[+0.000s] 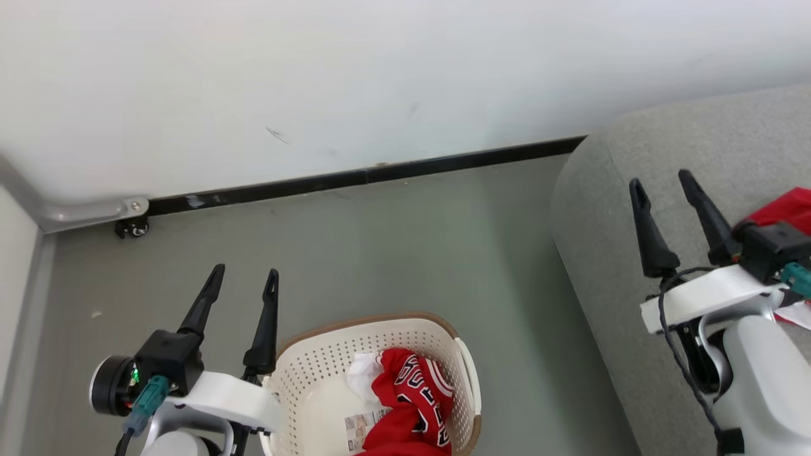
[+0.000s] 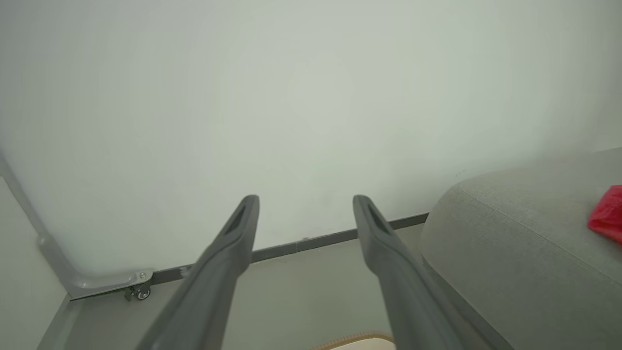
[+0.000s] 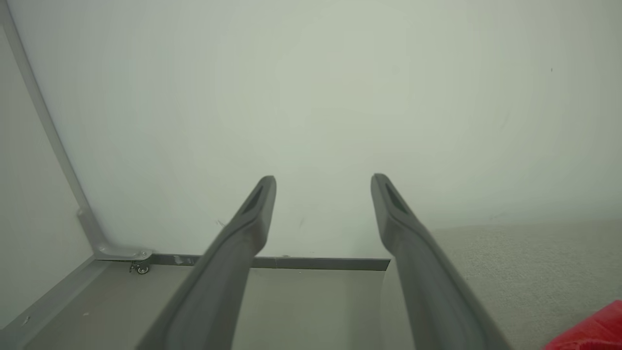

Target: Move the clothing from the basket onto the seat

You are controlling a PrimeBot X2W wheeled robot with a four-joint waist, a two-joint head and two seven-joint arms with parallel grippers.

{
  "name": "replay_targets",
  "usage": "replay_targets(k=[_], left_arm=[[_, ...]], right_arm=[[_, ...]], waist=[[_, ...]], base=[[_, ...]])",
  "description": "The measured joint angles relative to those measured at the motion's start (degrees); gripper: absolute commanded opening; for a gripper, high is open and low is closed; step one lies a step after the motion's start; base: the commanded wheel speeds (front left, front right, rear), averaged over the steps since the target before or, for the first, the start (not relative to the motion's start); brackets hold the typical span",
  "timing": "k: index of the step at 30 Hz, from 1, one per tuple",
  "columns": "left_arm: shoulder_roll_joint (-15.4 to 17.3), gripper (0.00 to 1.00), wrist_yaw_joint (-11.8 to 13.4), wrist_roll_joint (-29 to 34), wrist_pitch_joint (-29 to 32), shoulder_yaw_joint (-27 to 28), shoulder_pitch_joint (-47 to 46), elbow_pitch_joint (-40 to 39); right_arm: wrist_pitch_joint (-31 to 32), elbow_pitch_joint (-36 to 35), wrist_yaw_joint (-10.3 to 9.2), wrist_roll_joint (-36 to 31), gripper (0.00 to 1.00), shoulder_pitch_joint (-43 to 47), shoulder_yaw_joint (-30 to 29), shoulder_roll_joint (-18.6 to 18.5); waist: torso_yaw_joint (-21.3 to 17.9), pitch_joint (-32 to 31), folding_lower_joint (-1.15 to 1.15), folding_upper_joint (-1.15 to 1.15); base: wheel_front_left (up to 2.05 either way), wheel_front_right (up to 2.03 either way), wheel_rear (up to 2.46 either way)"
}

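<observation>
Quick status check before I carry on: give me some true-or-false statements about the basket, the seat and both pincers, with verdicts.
1. The basket is empty. False: a red jersey lies in it.
2. The left pincer is open and holds nothing. True.
3. A red garment lies on the seat. True.
4. The right pincer is shut on red cloth. False: it is open and empty, over the seat.
5. The basket stands on the seat. False: it stands on the floor beside it.
</observation>
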Motion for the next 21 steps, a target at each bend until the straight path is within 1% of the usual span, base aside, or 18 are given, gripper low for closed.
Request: replay_targets(k=[5, 10, 12, 21], left_arm=[[0.01, 1.0, 0.41, 0.0, 0.0, 1.51, 1.76, -0.09], [-0.09, 1.0, 1.0, 0.05, 0.0, 2.23, 3.93, -0.12], [-0.25, 1.0, 1.42, 0.13, 0.0, 2.44, 4.75, -0.12], [-0.65, 1.0, 1.65, 0.54, 0.0, 3.26, 7.66, -0.07]], right_arm=[[-0.01, -0.33, 0.0, -1.67, 1.0, 2.77, -1.36, 1.16], [-0.01, -1.08, 0.0, -2.71, 1.0, 6.49, -2.03, 3.5], [-0.01, -1.52, 0.0, -3.1, 1.0, 7.7, -2.12, 4.14], [0.07, -2.76, 0.0, -4.39, 1.0, 12.84, -1.8, 7.0]], waist=[[1.08, -1.52, 0.0, 0.0], [1.97, -3.2, 0.0, 0.0], [2.18, -3.74, 0.0, 0.0], [2.77, -5.74, 0.0, 0.0]], base=[[0.0, 0.0, 0.0], [0.0, 0.0, 0.0], [0.0, 0.0, 0.0], [0.0, 0.0, 0.0]])
